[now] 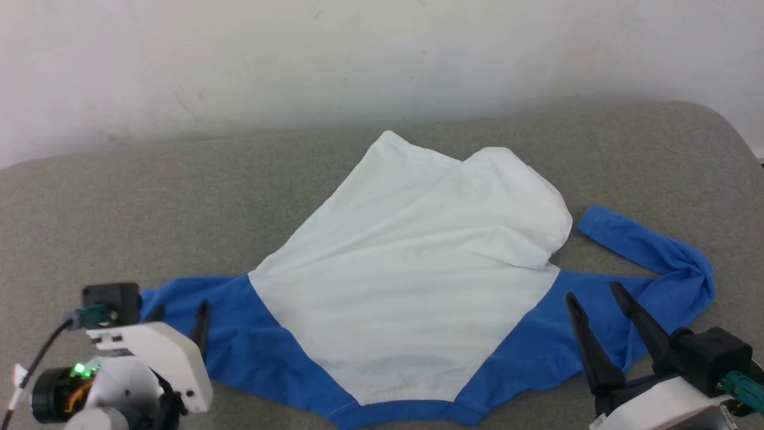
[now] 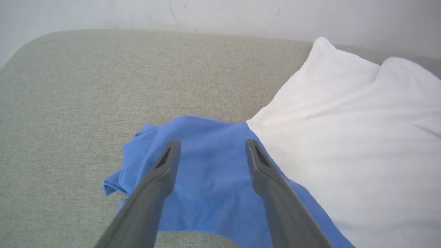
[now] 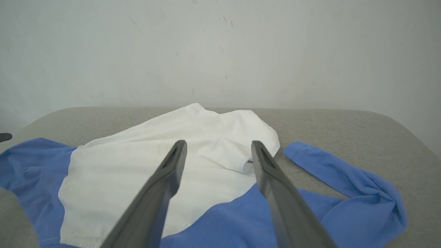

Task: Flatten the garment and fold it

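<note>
The garment lies on the grey bench, its right-side sleeve doubled back. The left end effector and right end effector are released, empty; the robot should draw this sleeve outward, low.

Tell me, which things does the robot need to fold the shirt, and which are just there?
For the job:
- shirt, white with blue sleeves, spread out but rumpled
- left tool, open over the blue sleeve
- right tool, open by the other sleeve

Just there:
- table, grey, under the shirt
- wall, behind
</note>
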